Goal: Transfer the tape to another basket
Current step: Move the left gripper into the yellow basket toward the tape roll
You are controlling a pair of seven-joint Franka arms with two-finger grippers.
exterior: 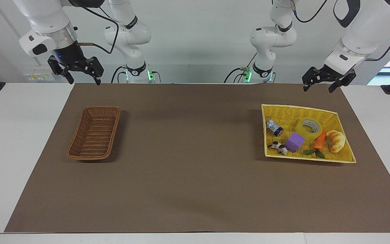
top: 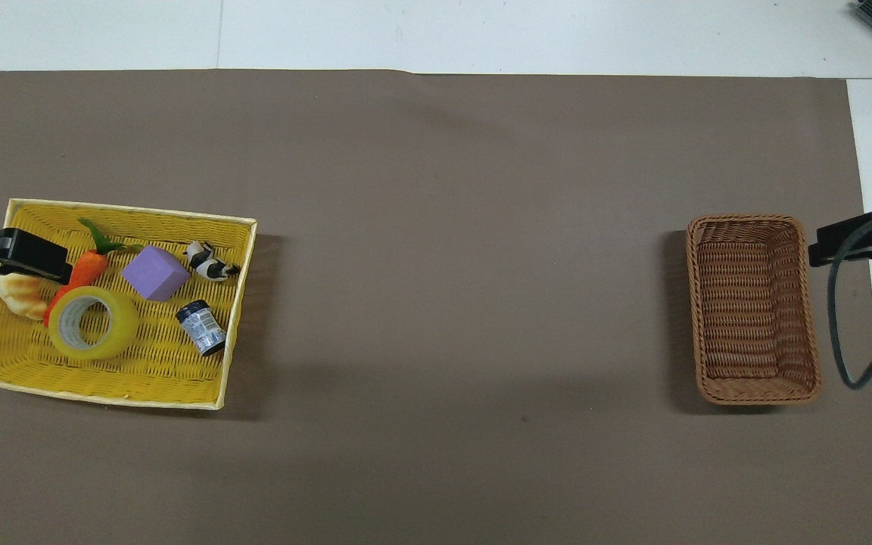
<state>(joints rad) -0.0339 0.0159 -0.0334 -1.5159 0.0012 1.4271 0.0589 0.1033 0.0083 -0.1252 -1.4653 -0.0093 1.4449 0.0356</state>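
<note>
- The tape (exterior: 309, 129) lies flat in the yellow basket (exterior: 345, 156) (beside a purple cube (exterior: 295, 142)).
- The left gripper (exterior: 321, 86) hangs above it, jaws wide.
- The right gripper (exterior: 84, 80), jaws wide, waits near the empty brown basket (exterior: 108, 153).

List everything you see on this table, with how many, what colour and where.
Roll of translucent yellow packing tape: one, yellow, in the wide yellow woven basket.
Wide yellow woven basket: one, at the left arm's end.
Purple foam cube: one, beside the tape.
Toy carrot: one, orange, touching the tape.
Toy croissant: one, tan, beside the carrot.
Small labelled can: one, dark, lying down.
Black-and-white animal figure: one, in the same basket.
Narrow brown wicker basket: one, at the right arm's end.
Left gripper: raised, jaws open.
Right gripper: raised, jaws open.
</note>
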